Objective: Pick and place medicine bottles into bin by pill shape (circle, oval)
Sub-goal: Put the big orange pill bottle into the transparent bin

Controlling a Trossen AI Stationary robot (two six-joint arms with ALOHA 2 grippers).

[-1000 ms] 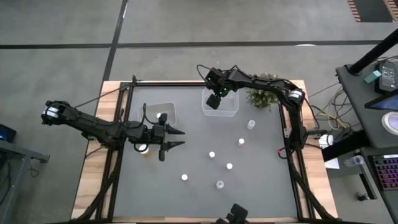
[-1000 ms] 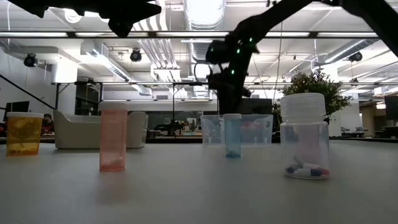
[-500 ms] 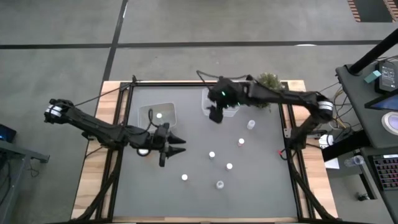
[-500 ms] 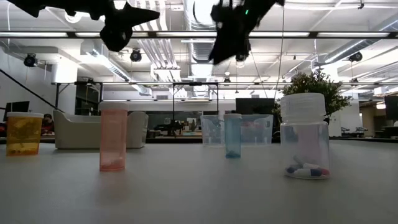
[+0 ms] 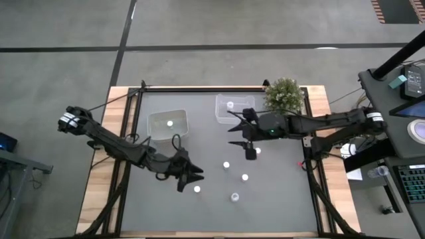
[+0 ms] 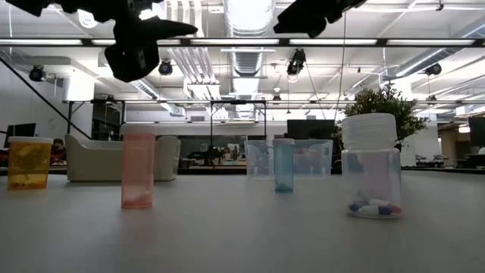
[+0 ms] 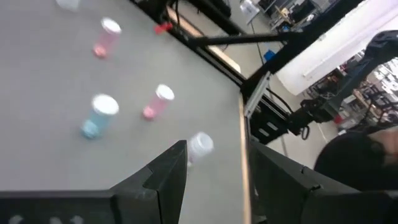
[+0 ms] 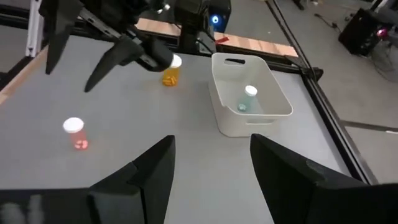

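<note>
Left hand [image 5: 192, 174] lower centre-left, released, empty, well above the loose medicine bottles | right hand [image 5: 239, 130] centre, released, empty, well above counter [image 5: 279, 192] bottles | wrong-bin risk.

Table top [image 5: 279, 192]: smooth, matt grey sheet — framed by pale bare wood edging [image 5: 99, 192] with visible grain. Bins [image 8: 252, 96]: left opaque off-white, right translucent whitish plastic, slightly glossy. Medicine bottles [image 6: 137, 165]: clear tinted plastic bodies — pink, blue, amber, colourless — with white plastic caps. Both arms [image 5: 119, 143]: dark, matt casing. Plant [image 5: 284, 95]: rough, bushy foliage.
</note>
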